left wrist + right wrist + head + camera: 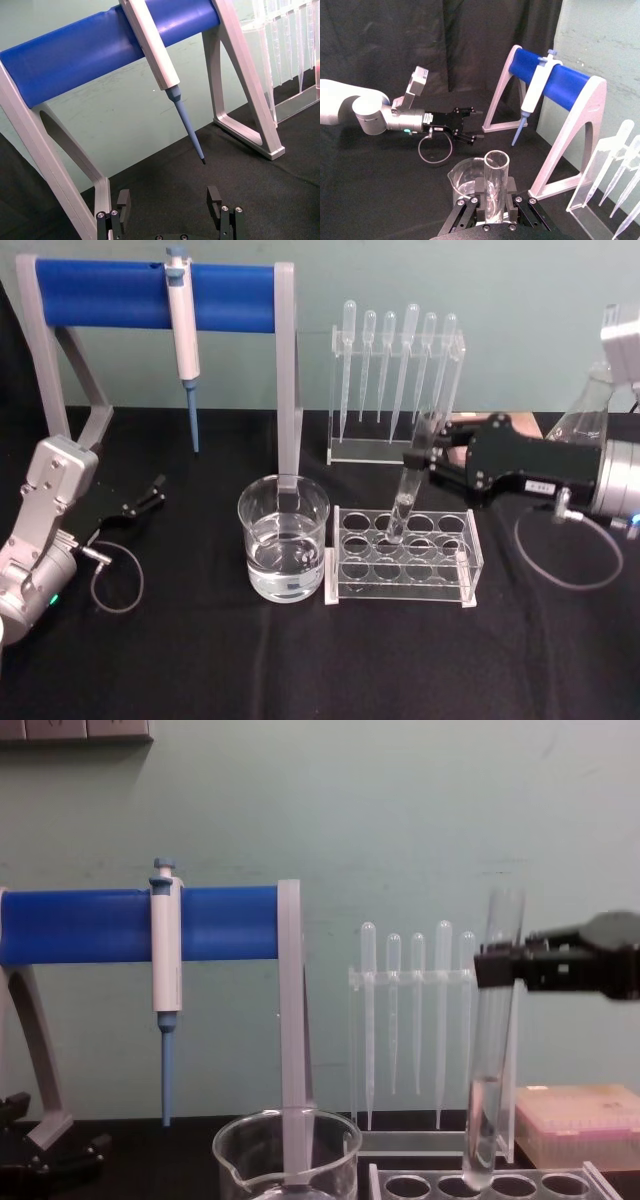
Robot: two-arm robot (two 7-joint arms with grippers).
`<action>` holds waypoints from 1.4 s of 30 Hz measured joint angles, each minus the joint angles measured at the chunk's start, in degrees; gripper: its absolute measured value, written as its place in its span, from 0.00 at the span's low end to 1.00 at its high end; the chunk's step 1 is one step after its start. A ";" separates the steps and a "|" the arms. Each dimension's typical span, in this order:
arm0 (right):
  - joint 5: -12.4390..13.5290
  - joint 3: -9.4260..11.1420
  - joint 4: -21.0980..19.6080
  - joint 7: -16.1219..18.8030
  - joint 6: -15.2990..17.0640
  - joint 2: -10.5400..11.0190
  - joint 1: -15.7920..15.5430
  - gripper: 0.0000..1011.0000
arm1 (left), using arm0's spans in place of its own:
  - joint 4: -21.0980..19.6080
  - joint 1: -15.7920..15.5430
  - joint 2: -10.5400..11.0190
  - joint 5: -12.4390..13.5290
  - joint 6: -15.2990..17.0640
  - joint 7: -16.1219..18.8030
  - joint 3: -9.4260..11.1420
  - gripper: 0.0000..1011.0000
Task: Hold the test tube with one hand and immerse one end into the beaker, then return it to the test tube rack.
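Right gripper (423, 460), black and two-fingered, reaches in from the right with its fingers clamped on the upper part of the test tube (405, 502); the tube stands almost upright, its open top leaning slightly to the right and far, its round bottom at the mouth of a far-row hole in the clear test tube rack (400, 592); how deep it sits in that hole I cannot tell; the beaker (252, 530), part filled with clear liquid, stands just beside the rack's left end, so it lies to the left of the held tube and a little nearer; a dip would likely call for a straight lift along the tube's long axis, a shift left over the beaker's rim, then a lowering; left gripper (157, 489) rests parked at the table's left side, fingers apart, well apart from the glassware.
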 joint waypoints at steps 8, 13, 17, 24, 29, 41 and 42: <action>0.76 -0.86 -1.38 -0.44 3.59 1.35 3.20 0.24 | 0.00 0.00 0.00 0.00 0.00 0.00 0.00 0.99; 1.07 -1.78 -1.45 -0.73 4.13 1.80 4.14 0.24 | 0.00 0.00 0.00 0.00 0.00 0.00 0.00 0.99; 1.38 -2.27 -1.47 -1.09 4.11 2.07 4.19 0.24 | 0.00 0.00 0.00 0.00 0.00 0.00 0.00 0.99; 1.35 -2.23 -1.44 -1.09 4.05 2.02 4.16 0.24 | 0.00 0.00 0.00 0.00 0.00 0.00 0.00 0.99; 1.31 -2.20 -1.42 -1.07 4.02 2.00 4.14 0.24 | 0.00 0.00 0.00 0.00 0.00 0.00 0.00 0.99; 1.23 -2.13 -1.35 -1.03 3.96 1.93 4.12 0.24 | 0.00 0.00 0.00 0.00 0.00 0.00 0.00 0.99; 1.22 -2.13 -1.35 -1.03 3.95 1.92 4.12 0.24 | 0.00 0.00 0.00 0.00 0.00 0.00 0.00 0.99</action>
